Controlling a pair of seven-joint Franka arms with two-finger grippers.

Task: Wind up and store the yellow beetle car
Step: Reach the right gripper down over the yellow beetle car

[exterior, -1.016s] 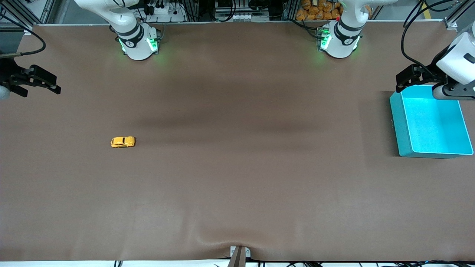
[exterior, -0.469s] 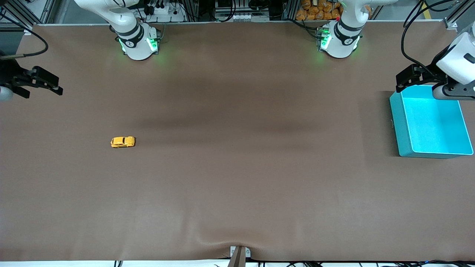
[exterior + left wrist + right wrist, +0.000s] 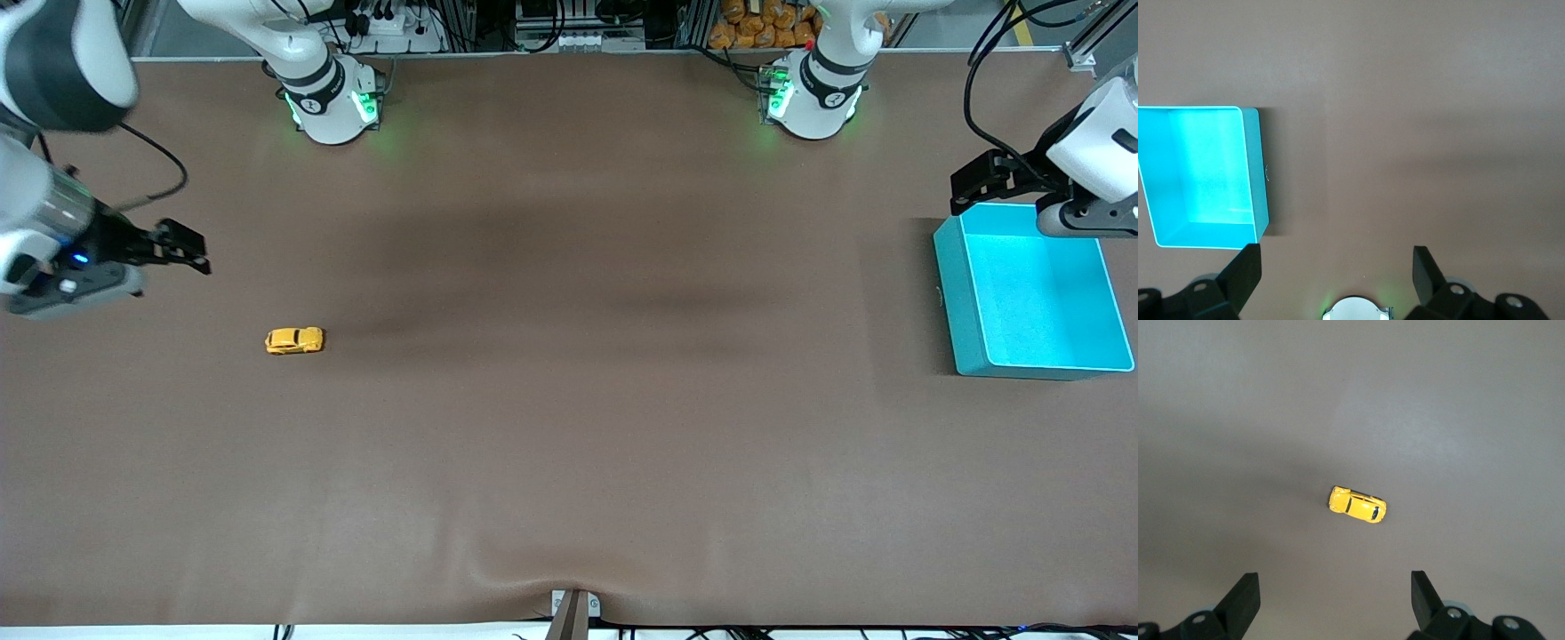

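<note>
Lying on its wheels on the brown table [image 3: 569, 400], the yellow beetle car [image 3: 294, 340] is toward the right arm's end of the table. Its long axis runs along the length of the table, from one arm's end toward the other. Which end is the nose I cannot tell for sure. In the right wrist view the car [image 3: 1357, 505] shows dark windows on its rounded body, and it sits a little tilted to the line between the two fingertips. No writing or brand can be read on it.

The right gripper [image 3: 182, 248] is up in the air over the bare table near the car, not over the car itself. Its jaws stand wide apart, they hold nothing and they touch nothing. The car is free, well apart from both fingers [image 3: 1243, 600].

The left gripper [image 3: 971, 185] waits above the teal bin [image 3: 949, 293], over the corner that is nearest to the left arm's base. Its fingers [image 3: 1425, 268] are also fully spread and they hold nothing. The bin stands at the left arm's end of the table, and nothing is seen inside it.
</note>
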